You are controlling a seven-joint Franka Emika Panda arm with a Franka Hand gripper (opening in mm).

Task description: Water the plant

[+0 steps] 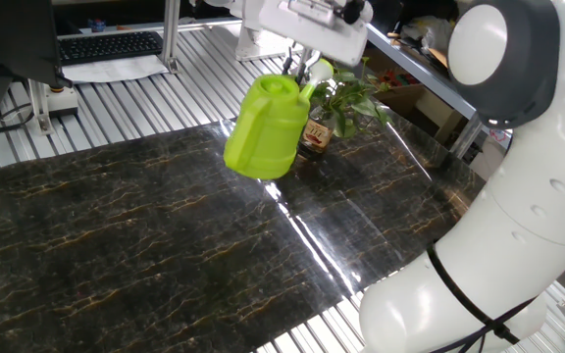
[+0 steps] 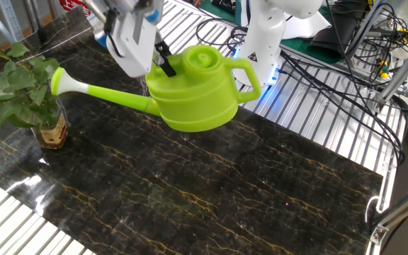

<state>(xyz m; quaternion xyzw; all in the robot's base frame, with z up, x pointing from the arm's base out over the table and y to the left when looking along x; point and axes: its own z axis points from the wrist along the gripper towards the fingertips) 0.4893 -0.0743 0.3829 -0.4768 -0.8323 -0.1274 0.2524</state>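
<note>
Above a dark marbled counter [image 2: 211,191], a lime-green watering can [image 2: 193,99] is held aloft, the jaws of the gripper [image 2: 163,62] clamped on its top, spout beside the plant [image 2: 27,88]; pouring is judged not yet begun.

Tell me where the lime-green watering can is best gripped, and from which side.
From above, at the top edge beside the filler opening, where the gripper holds it now. The watering can hangs level there, spout toward the plant, leaving the rear loop handle free.

A lab — cable bundles [image 2: 346,49], aluminium framing [image 1: 170,34], a keyboard [image 1: 111,44].
</note>
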